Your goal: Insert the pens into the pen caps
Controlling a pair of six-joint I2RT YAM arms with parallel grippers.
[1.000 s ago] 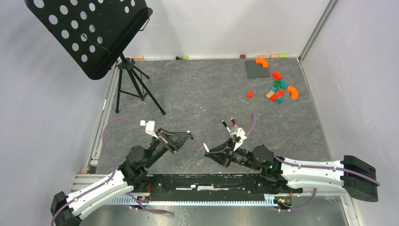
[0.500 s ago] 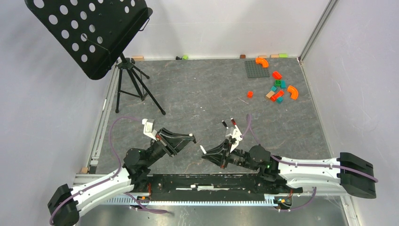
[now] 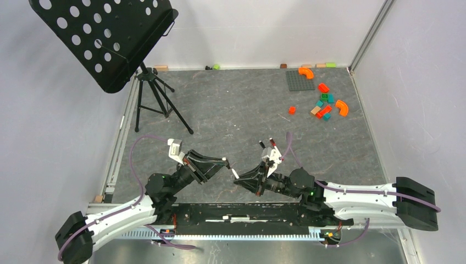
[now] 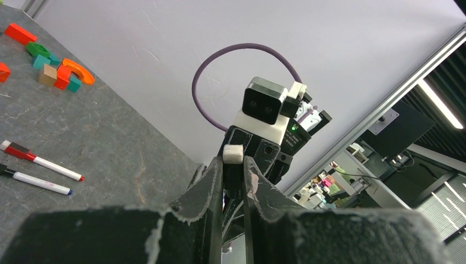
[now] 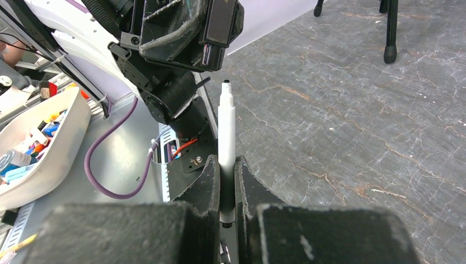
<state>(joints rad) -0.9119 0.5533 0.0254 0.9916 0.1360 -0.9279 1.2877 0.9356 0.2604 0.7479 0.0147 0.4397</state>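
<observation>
Pen (image 5: 226, 132): white barrel, dark tip, held clear of the counter (image 3: 231, 110). It sticks out sideways from the right tool (image 5: 227, 165), which is pinched on the rear barrel. The tip points at the left tool (image 4: 233, 165) and sits just short of it. The left tool is clamped on a short piece with a white end, likely the cap (image 4: 233, 153); colour unclear. Two more pens (image 4: 43, 163) lie on the counter beyond. The pen looks light, stiff and slick, so it may pivot when pushed. Better to grip nearer the tip.
</observation>
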